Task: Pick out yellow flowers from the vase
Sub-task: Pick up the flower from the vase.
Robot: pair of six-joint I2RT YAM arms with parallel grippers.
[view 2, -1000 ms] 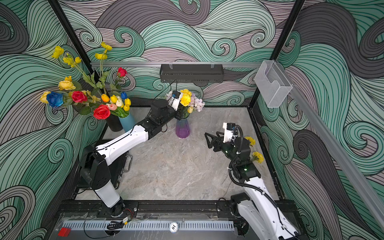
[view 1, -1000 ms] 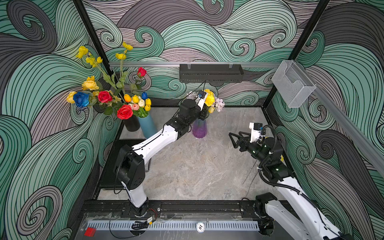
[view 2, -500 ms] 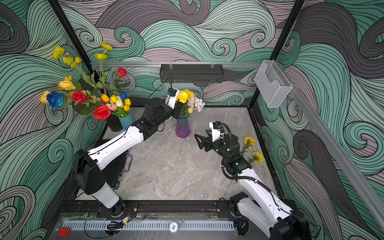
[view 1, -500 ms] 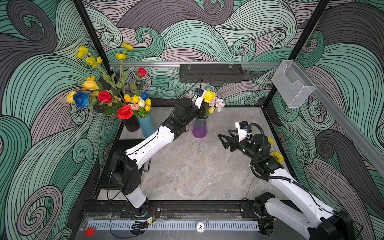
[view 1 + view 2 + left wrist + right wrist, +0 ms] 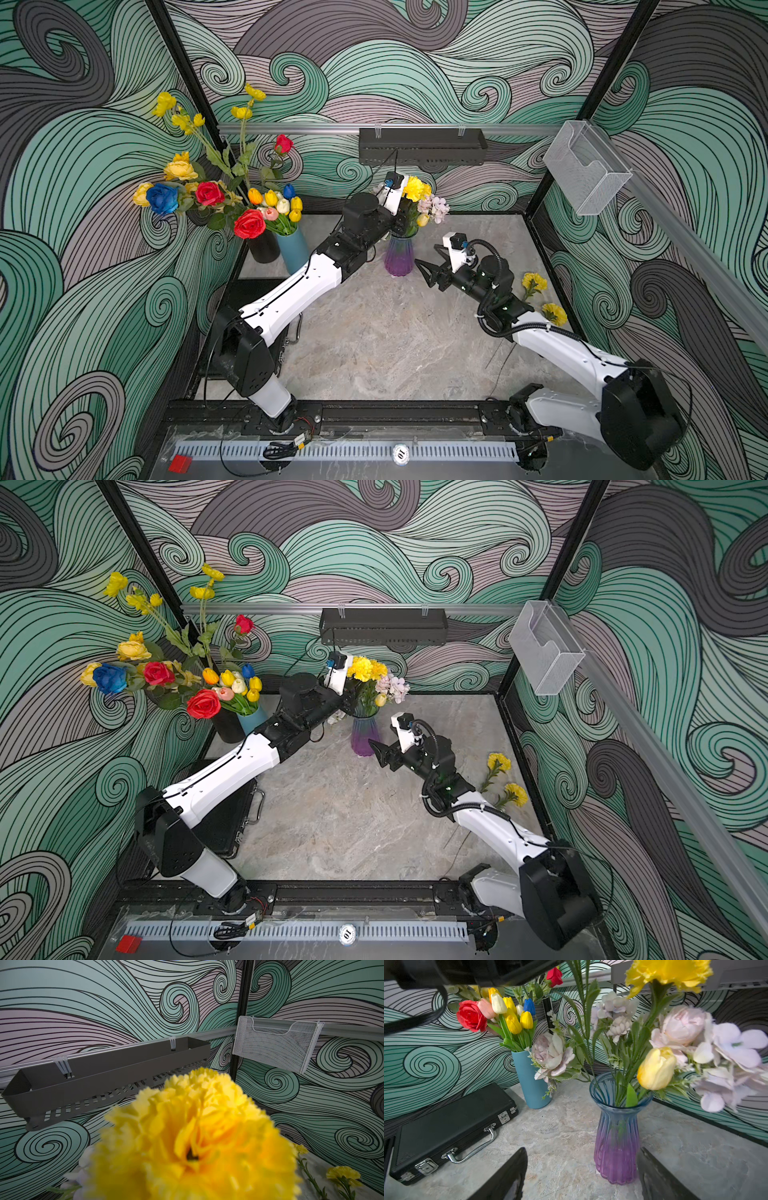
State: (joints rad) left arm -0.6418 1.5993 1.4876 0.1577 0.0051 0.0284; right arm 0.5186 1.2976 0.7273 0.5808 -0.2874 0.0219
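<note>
A glass vase, blue shading to purple, stands at the back of the table. It holds a yellow pom-pom flower, a yellow tulip and pale lilac blooms. My left gripper reaches into the stems just under the pom-pom. The bloom and leaves hide its jaws. My right gripper is open, raised beside the vase, which shows between its fingers without touching them. Two yellow flowers lie on the table at the right wall.
A blue vase of tulips and a black vase of roses and yellow sprays stand at the back left. A black case lies along the left edge. A black shelf and a mesh holder hang on the walls.
My right arm has swung left across the table to the vase, jaws still open. The left arm has shifted only slightly at the bouquet.
</note>
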